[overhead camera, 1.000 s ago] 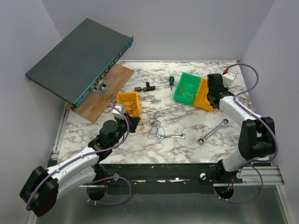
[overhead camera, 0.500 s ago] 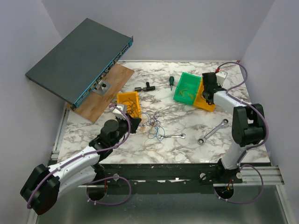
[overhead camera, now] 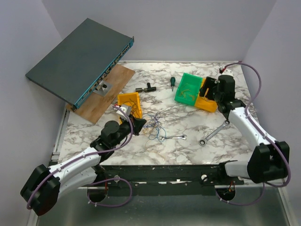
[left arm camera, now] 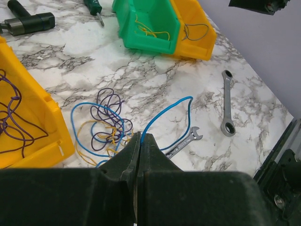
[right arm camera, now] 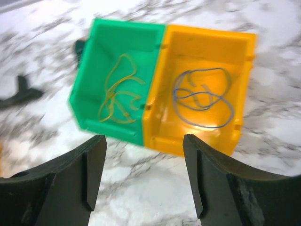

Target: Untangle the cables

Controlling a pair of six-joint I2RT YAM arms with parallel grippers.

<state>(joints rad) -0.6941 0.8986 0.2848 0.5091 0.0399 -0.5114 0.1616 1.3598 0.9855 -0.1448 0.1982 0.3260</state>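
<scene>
Cables (left arm camera: 106, 122), tangled bunch, left of centre near the table's (overhead camera: 188, 117) front edge: left gripper (left arm camera: 141, 136) clenched on the blue strand (left arm camera: 183, 101), best drawn off slowly so loops slip free; right gripper (right arm camera: 144, 141) released, empty, above the green and yellow bins toward the far right corner.

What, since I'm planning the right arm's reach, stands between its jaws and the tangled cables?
Nothing visible. The right gripper hovers open above the green bin and yellow bin; only bare marble lies between there and the cables, which the left gripper pinches by a blue strand.
</scene>
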